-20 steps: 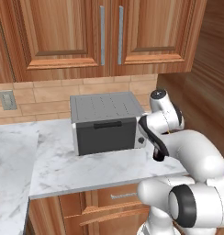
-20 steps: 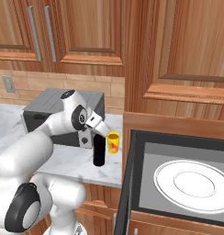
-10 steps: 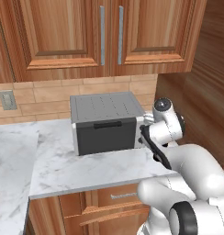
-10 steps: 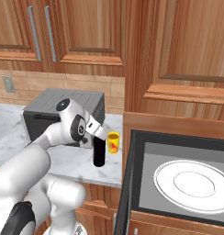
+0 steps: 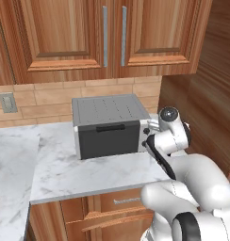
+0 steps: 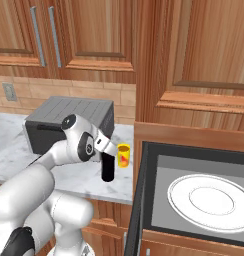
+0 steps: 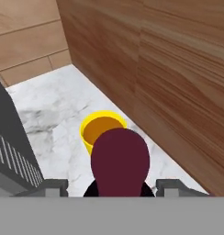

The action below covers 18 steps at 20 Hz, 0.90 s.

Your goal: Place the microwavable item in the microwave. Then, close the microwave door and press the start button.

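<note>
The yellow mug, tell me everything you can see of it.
The yellow mug is small and glossy, with a red mark on its side. It stands upright on the marble counter, close to the wooden side wall and just behind the dark bottle. From the hand view its open top shows a brown-orange filling just below the rim. Nothing grips it.

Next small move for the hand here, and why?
Probably ease forward past the wine bottle, which sits between the gripper and the yellow mug behind it. The gripper's fingers look spread, holding nothing, and the microwave still stands closed.
</note>
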Motion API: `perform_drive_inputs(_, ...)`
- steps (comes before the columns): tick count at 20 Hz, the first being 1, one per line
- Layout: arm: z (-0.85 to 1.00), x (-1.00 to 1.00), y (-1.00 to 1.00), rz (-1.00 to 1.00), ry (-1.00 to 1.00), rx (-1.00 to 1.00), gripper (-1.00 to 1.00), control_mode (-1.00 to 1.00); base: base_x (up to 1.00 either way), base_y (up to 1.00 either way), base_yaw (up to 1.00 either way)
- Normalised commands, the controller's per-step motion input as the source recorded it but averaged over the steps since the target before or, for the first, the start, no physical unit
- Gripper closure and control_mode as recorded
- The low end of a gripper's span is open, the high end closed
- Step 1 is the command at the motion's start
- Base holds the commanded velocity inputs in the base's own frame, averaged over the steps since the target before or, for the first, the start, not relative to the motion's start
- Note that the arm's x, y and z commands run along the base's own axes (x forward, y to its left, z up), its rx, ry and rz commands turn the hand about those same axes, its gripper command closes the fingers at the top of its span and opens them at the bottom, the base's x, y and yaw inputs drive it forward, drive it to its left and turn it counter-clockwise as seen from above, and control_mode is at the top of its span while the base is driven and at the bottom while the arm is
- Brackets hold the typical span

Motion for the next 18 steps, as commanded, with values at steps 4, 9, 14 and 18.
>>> perform_drive_inputs(4, 0.0, 0.02, 0.0, 0.01, 0.0, 0.0, 1.0, -1.0, 0.0, 0.0, 0.0)
perform_drive_inputs(9, 0.01, 0.01, 0.09, 0.03, 0.0, 0.0, 1.0, -1.0, 0.0, 0.0, 0.0)
perform_drive_inputs(14, 0.29, -0.13, 0.39, 0.05, 0.0, 0.0, 1.0, -1.0, 0.0, 0.0, 0.0)
perform_drive_inputs(18, 0.34, -0.08, 0.59, 0.08, 0.0, -0.01, 1.0, -1.0, 0.0, 0.0, 0.0)
